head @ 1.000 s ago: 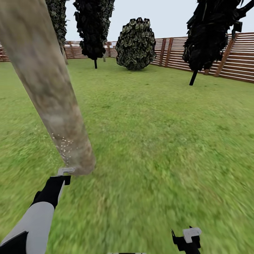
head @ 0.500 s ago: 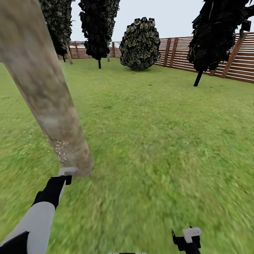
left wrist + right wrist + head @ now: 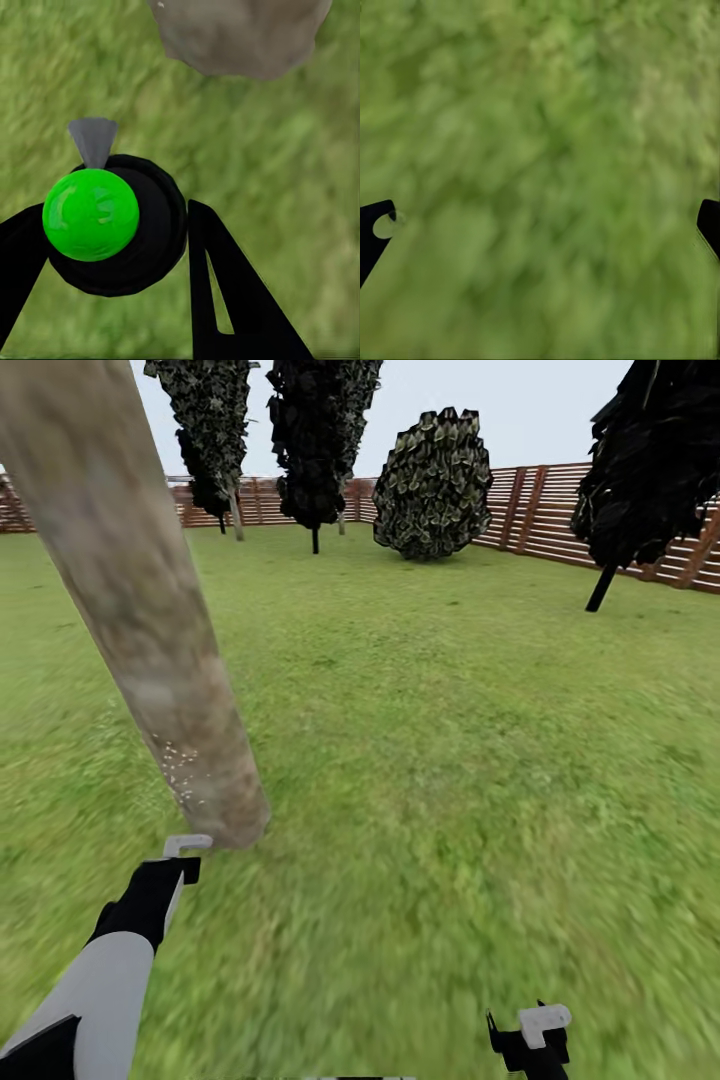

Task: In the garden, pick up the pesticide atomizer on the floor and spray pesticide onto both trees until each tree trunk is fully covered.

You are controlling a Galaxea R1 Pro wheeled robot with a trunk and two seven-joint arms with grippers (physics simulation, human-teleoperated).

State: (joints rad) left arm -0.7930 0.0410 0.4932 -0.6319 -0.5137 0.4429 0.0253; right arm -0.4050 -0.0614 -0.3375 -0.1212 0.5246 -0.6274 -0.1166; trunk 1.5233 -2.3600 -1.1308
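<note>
One pesticide atomizer (image 3: pixel 112 225) sat clamped between the two black fingers (image 3: pixel 232 300) of the left gripper (image 3: pixel 112 247), seen in the left wrist view as a black round body with a bright green ball on top and a small grey nozzle (image 3: pixel 93 140) pointing toward the foot of the tree trunk (image 3: pixel 240 34). In the head view the left gripper showed just beside the base of that trunk (image 3: pixel 140 610), though whether the two touched could not be told. The trunk was thick, grey-brown and mottled, leaning up and away toward the view's upper left corner, and a scatter of small white specks (image 3: pixel 180 770) marked its lower part on the side nearest the atomizer. Its base stood on the grass lawn (image 3: pixel 450 760).

The right gripper (image 3: pixel 535 1035) hung low at the head view's bottom edge, well apart from the trunk; in the right wrist view its fingertips (image 3: pixel 375 229) stood wide apart at opposite edges of the picture, with nothing but blurred grass (image 3: pixel 540 180) between them.

Farther off, a second tall tree (image 3: pixel 215 430) with a pale trunk rose near the slatted wooden fence (image 3: pixel 540 510). Beside it stood a near-black narrow tree (image 3: pixel 315 440), then a rounded leafy bush (image 3: pixel 432 485), and another dark tree (image 3: pixel 650 460) leaned at the right before the fence.
</note>
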